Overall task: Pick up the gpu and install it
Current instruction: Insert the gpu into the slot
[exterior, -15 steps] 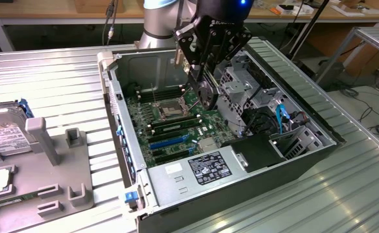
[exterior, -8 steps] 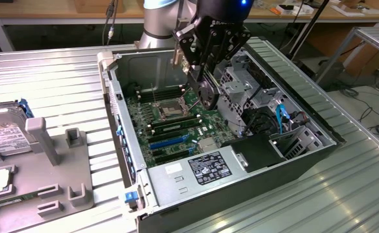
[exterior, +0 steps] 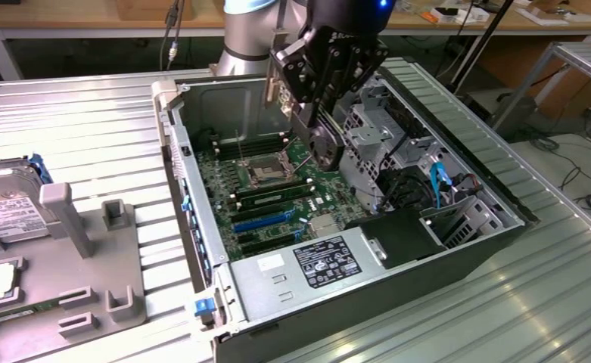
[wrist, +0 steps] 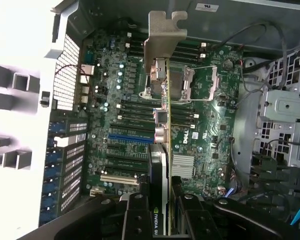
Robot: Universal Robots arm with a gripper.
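gpu [exterior: 324,147] is picked up, pinched on edge in the gripper [exterior: 310,110]. It hangs over the middle of the motherboard [exterior: 275,193] inside the open case [exterior: 189,219], clear of the board. Not seated yet, so the install step is still open.

Arm [exterior: 250,34] reaches down from above, wrist near vertical. Gripper [exterior: 310,117] points downward, fingers [wrist: 140,217] clamped on the gpu [exterior: 325,150], both faces.

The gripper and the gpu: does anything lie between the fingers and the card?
Nothing lies between. In the wrist view the gripper has its fingers pressed directly on both faces of the gpu, over the motherboard.
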